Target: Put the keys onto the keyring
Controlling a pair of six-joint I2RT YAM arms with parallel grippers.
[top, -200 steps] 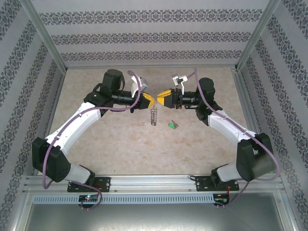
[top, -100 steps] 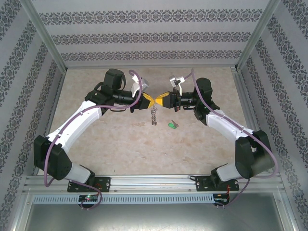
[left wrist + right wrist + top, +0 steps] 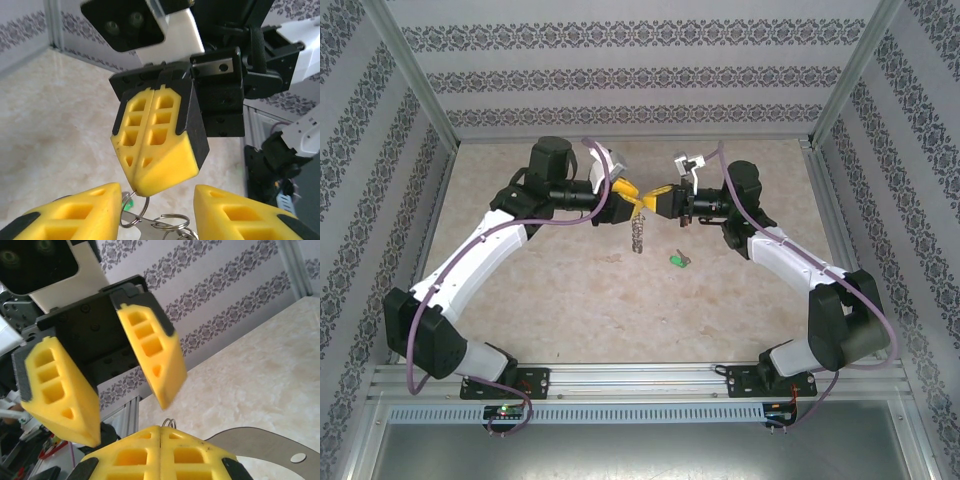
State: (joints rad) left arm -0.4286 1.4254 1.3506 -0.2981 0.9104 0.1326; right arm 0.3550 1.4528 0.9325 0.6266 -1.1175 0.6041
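1. Top external view: your two arms meet tip to tip above the beige marbled table [image 3: 570,300], toward 12 o'clock from its centre.
2. Your right gripper [image 3: 649,203] has its yellow fingers pressed fully together. They pinch the top of the flat silvery-grey metal keyring [image 3: 638,232], which dangles at 6 o'clock beneath the tips. You cannot tell whether its lower end touches the table.
3. Your left gripper [image 3: 628,198] stands partly open, its yellow fingers either side of the right gripper's tip, and it holds nothing.
4. Left wrist view: the closed right fingers taper to a point at centre, and a wire loop of the keyring hangs from that point. Your left fingers sit at 7 and 5 o'clock, apart from each other.
5. Right wrist view: the left fingers spread at 9 and 12 o'clock, and a sliver of wire pokes up above the shut right fingers.
6. The tiny key [image 3: 678,260], with a bright green head and short silvery blade, lies on the table at 4 o'clock from the keyring. It is near the keyring but apart from it, and neither gripper touches it.
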